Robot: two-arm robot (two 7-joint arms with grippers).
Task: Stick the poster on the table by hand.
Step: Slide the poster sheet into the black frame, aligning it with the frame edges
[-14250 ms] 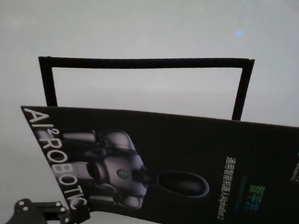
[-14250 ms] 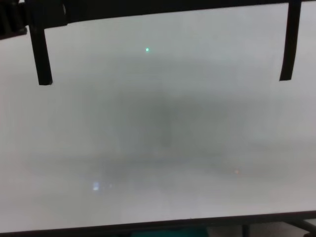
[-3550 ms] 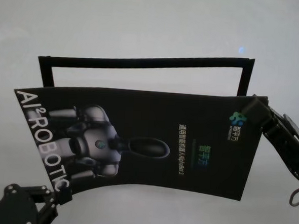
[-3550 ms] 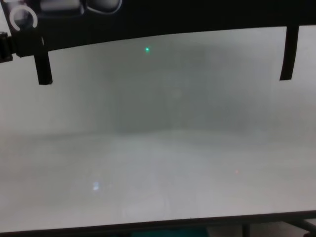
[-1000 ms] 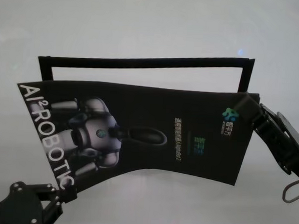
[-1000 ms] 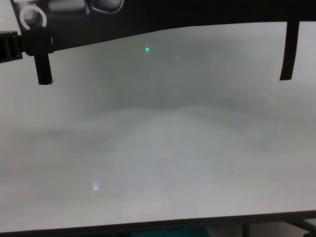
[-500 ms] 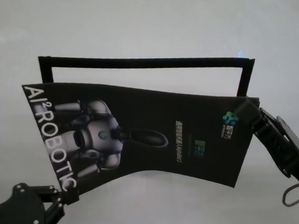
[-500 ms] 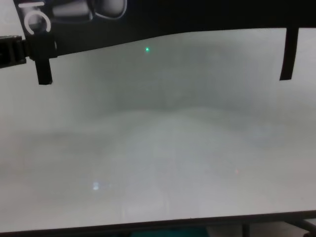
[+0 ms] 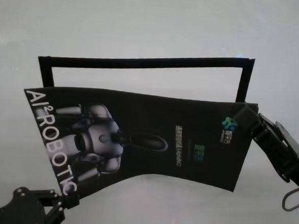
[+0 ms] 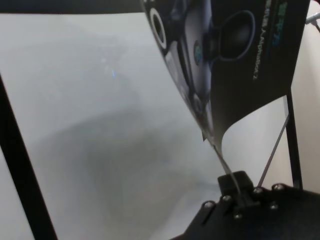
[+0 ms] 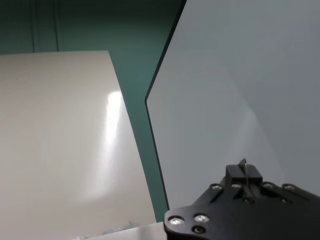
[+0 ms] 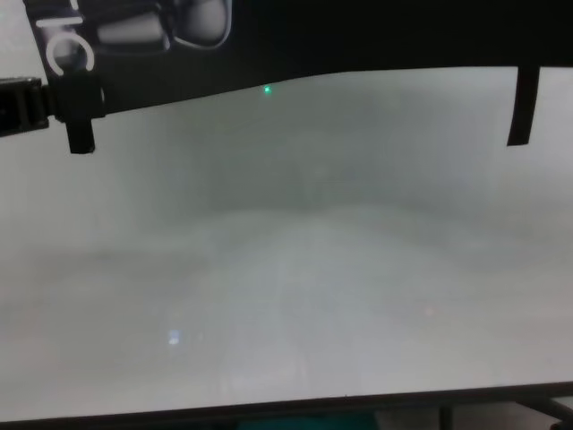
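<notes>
Here both grippers' fingers (image 9: 72,201) pinch the poster (image 9: 188,140), hiding tape strips (image 9: 142,62).

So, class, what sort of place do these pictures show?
Probably a robot lab or demo room: a plain white table, a marked-out tape frame, and two claws holding a robot poster.

both robot arms are matte black, built from blocky, angular segments. the left gripper (image 9: 72,200) sits on a faceted body dotted with small silver screw heads, which also show in the left wrist view around its narrow fingertips (image 10: 239,185). the right gripper (image 9: 246,116) ends a chunky segmented forearm with a thin grey cable loop (image 9: 292,198) hanging beneath it.
</notes>
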